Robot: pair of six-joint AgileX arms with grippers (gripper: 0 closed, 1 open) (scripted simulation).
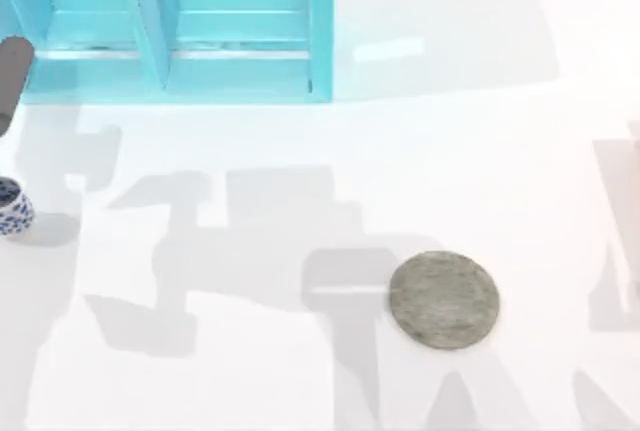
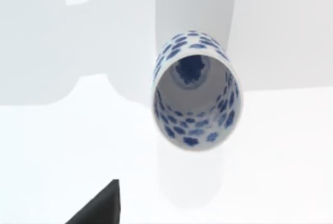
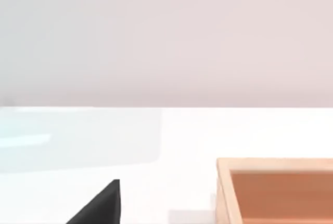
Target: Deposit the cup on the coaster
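Note:
The cup (image 1: 12, 208), small and white with blue floral speckles, stands upright at the far left edge of the table. In the left wrist view the cup (image 2: 193, 91) shows from above, with its open mouth toward the camera and nothing touching it. A dark piece of my left gripper (image 2: 99, 206) sits at that picture's edge, apart from the cup. A grey link of my left arm (image 1: 12, 76) shows behind the cup. The coaster (image 1: 443, 300), a flat mottled grey disc, lies right of the table's middle, toward the front. A dark piece of my right gripper (image 3: 99, 206) hangs over bare table.
A turquoise shelf unit (image 1: 180, 31) stands at the back left. A wooden box (image 3: 276, 190) shows in the right wrist view. White table stretches between cup and coaster, crossed by arm shadows.

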